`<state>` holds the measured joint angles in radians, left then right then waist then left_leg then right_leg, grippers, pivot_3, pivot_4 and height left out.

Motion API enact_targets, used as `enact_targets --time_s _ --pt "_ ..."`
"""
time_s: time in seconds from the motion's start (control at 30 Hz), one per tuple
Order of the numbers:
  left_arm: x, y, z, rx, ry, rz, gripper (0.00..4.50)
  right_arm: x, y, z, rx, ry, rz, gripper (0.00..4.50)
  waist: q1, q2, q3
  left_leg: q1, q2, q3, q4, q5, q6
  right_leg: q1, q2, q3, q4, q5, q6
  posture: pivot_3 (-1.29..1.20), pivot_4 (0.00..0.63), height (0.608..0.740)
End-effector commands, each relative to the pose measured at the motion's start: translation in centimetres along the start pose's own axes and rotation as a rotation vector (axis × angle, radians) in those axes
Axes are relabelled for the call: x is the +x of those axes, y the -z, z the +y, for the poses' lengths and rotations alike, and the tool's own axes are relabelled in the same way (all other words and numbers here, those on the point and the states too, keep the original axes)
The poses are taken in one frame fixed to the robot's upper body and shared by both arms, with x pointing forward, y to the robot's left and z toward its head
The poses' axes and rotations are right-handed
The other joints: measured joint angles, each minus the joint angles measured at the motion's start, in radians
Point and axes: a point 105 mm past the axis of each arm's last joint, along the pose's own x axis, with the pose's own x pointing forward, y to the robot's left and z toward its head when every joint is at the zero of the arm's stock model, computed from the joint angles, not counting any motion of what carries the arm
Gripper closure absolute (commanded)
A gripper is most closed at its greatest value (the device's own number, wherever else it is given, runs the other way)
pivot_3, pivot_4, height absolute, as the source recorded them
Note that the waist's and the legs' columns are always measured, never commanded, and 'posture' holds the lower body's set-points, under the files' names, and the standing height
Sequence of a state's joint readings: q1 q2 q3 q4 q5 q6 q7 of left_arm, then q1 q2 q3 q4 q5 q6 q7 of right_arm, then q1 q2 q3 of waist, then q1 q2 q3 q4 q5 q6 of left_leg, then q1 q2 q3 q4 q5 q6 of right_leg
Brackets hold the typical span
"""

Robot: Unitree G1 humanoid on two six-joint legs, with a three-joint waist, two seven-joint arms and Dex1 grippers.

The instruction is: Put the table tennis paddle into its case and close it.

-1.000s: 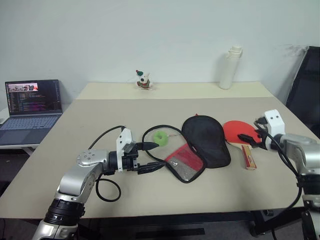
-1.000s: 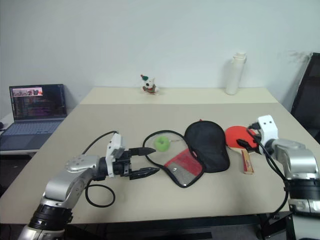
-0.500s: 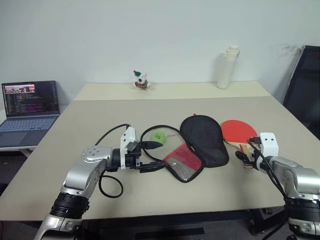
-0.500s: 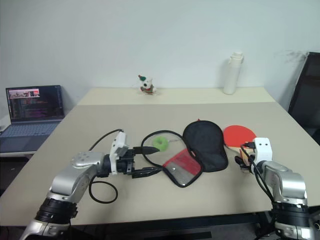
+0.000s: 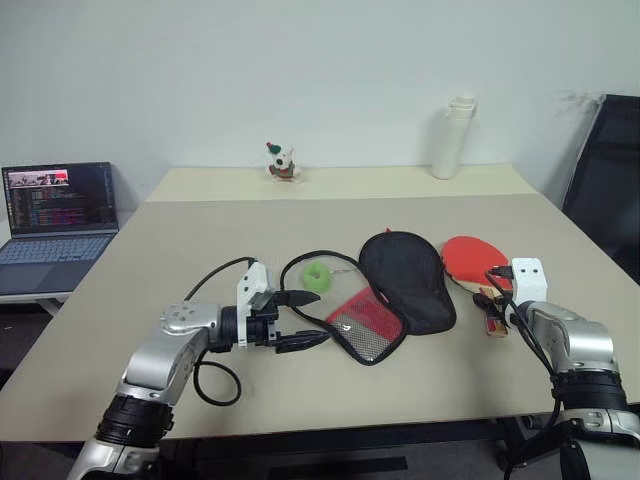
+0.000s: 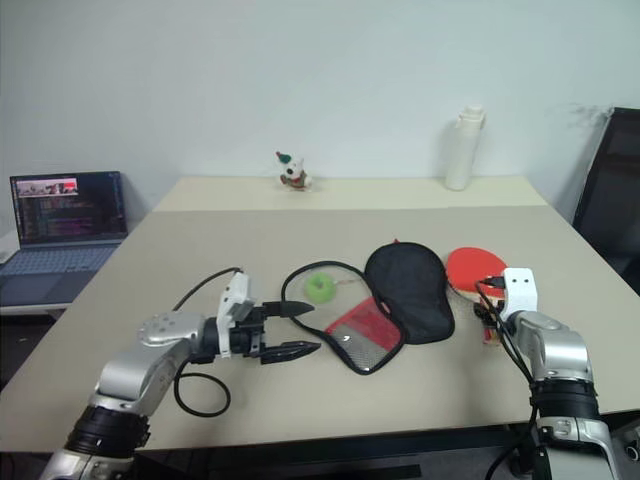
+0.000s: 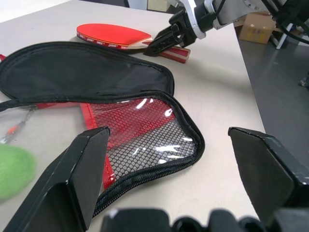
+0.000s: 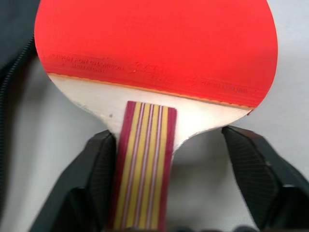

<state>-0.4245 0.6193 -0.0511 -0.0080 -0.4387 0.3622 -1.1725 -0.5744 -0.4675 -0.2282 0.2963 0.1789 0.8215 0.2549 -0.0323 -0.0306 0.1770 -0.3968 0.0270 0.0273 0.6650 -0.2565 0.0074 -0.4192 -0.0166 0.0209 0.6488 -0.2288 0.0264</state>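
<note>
The table tennis paddle lies flat on the table, red face up, its striped wooden handle pointing toward me. My right gripper is low at that handle with its fingers open on either side of it; one finger touches the handle and the other stands off. The case lies left of the paddle, black side up, unzipped, with its red mesh flap folded out. My left gripper is open just left of the flap, holding nothing.
A green ring lies within the looping black rim of the case's opened flap. A white bottle and a small toy stand at the table's far edge. A laptop is at the left, a black chair at the right.
My right gripper has dropped from above the paddle's blade to its handle, and its fingers have narrowed around it. The left gripper has kept still.
</note>
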Motion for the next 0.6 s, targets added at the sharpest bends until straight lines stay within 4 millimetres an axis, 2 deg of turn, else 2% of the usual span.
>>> enact_targets --time_s 0.03,0.1,0.17,0.27,0.33,0.4,0.47,0.6 --pt "-0.7 -1.3 0.0 0.051 -0.021 -0.024 0.20 -0.1 -0.4 -1.0 0.026 0.044 -0.019 1.93 0.000 -0.001 -0.001 0.000 0.000 0.000 0.000 0.000 0.000 0.000 0.000 0.000 0.000 0.000 0.000 0.00 0.150 0.740" --pt "-0.7 -1.2 -0.1 0.047 -0.025 -0.022 0.20 -0.3 -0.9 -1.5 0.036 0.062 -0.037 2.48 0.001 -0.002 -0.001 0.000 -0.001 0.001 0.001 0.000 0.000 0.001 -0.001 0.001 -0.001 0.001 0.002 0.00 0.150 0.740" --pt "-0.8 -1.2 -0.2 0.046 -0.026 -0.022 0.20 -0.8 -2.1 -2.2 0.025 0.081 -0.075 2.92 0.001 -0.002 -0.001 0.000 -0.002 0.002 0.001 0.000 0.000 0.001 -0.002 0.002 -0.002 0.002 0.003 0.00 0.150 0.740" --pt "-0.8 -1.2 -0.2 0.045 -0.027 -0.022 0.20 -1.5 -4.0 -2.7 -0.003 0.096 -0.132 3.36 0.007 -0.001 0.000 -0.002 -0.003 0.004 0.001 0.000 0.000 -0.001 -0.003 0.004 -0.002 0.003 0.004 0.00 0.150 0.740" --pt "-0.8 -1.2 -0.2 0.044 -0.027 -0.020 0.20 -2.1 -5.6 -2.8 -0.018 0.096 -0.174 3.36 0.006 0.000 0.000 -0.003 -0.003 0.004 0.001 0.000 0.000 -0.002 -0.003 0.004 -0.003 0.003 0.004 0.00 0.150 0.740" --pt "-0.9 -1.2 -0.2 0.043 -0.028 -0.016 0.20 -3.2 -8.1 -1.9 -0.057 0.057 -0.242 3.36 0.004 0.002 0.001 -0.004 -0.003 0.004 -0.001 0.000 0.000 -0.003 -0.003 0.004 -0.003 0.005 0.000 0.00 0.150 0.740" --pt "-0.9 -1.2 -0.2 0.043 -0.027 -0.013 0.20 -4.1 -9.6 -0.5 -0.079 0.009 -0.284 3.36 -0.001 0.004 0.002 -0.004 -0.003 0.005 -0.002 0.000 0.000 -0.005 -0.002 0.005 -0.003 0.005 0.000 0.00 0.150 0.740" --pt "-0.7 -1.3 -0.3 0.042 -0.023 -0.012 0.20 -5.1 -10.5 3.3 -0.075 -0.113 -0.309 3.36 -0.005 0.004 0.003 -0.003 0.002 0.005 -0.003 0.000 0.000 -0.006 0.004 0.010 -0.002 0.004 -0.001 0.00 0.150 0.740"
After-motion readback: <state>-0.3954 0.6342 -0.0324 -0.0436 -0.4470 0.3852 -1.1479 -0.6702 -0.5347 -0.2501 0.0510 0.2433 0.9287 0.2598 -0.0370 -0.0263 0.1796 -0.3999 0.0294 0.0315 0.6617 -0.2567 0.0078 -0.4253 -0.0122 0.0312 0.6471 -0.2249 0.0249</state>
